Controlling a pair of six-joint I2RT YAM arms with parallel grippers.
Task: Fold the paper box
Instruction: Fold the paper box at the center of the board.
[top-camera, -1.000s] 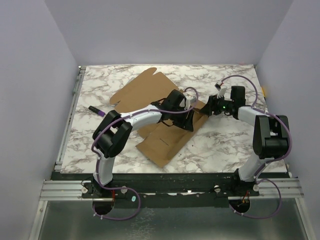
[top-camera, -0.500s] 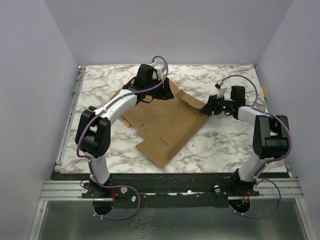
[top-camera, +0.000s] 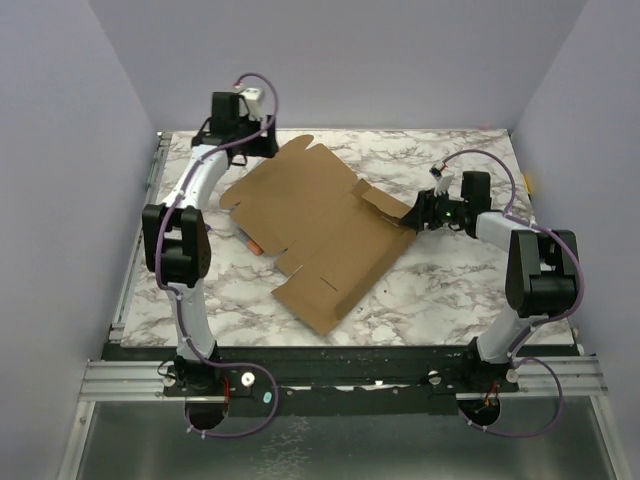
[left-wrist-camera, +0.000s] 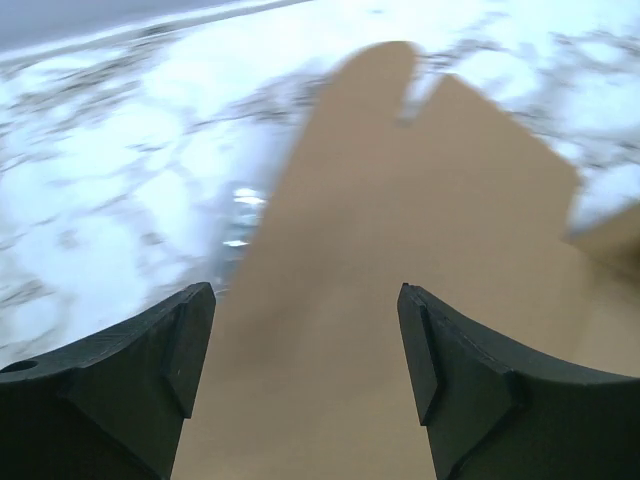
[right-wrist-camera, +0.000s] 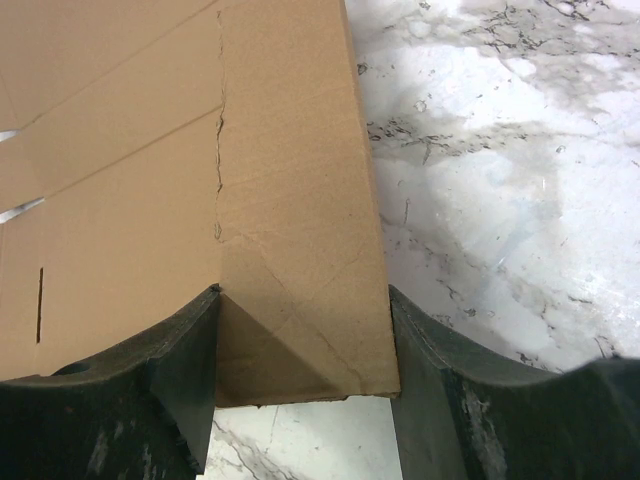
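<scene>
The paper box is a brown die-cut cardboard sheet lying mostly flat across the middle of the marble table, with its right flap raised. My right gripper holds that flap at the sheet's right edge. In the right wrist view the flap fills the gap between the two fingers, touching both. My left gripper hangs open above the sheet's far left corner. In the left wrist view its jaws stand wide apart over blurred cardboard, with nothing between them.
A small orange object pokes out from under the sheet's left edge. A blurred shiny spot lies on the marble beside the cardboard. Purple walls close in the table on three sides; a metal rail runs along the left edge.
The left arm swung from the middle of the sheet back to the far left corner and its jaws opened wider. The right gripper and the flap it holds stayed put.
</scene>
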